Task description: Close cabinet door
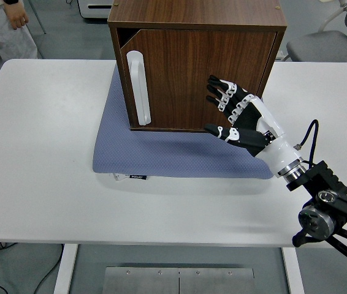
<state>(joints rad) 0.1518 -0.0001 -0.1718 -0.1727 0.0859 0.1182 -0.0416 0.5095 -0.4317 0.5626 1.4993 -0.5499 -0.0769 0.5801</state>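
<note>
Cabinet: the dark walnut-veneer box cabinet [198,61] sits on a blue-grey fabric mat [179,153] at 12 o'clock on the white tabletop [38,153]; the mat likely keeps it from sliding under a push.
Door: the wood-grain cabinet door [192,76] fills nearly the whole front, with a sliver of dark gap at its upper-left corner, so it looks all but shut.
Handle: a white vertical bar handle [138,87] runs down the door's 9 o'clock edge, untouched.
Right hand: the black-and-white five-fingered right hand [238,116] is at the door's 4 o'clock, fingers [222,92] spread and holding nothing, palm towards the panel; contact cannot be told.
Left hand: not in view.
Surroundings: a person's hand [17,15] at 11 o'clock, a grey chair [327,43] at 2 o'clock, both well apart.
Obstruction: nothing visible lies between door and frame.
</note>
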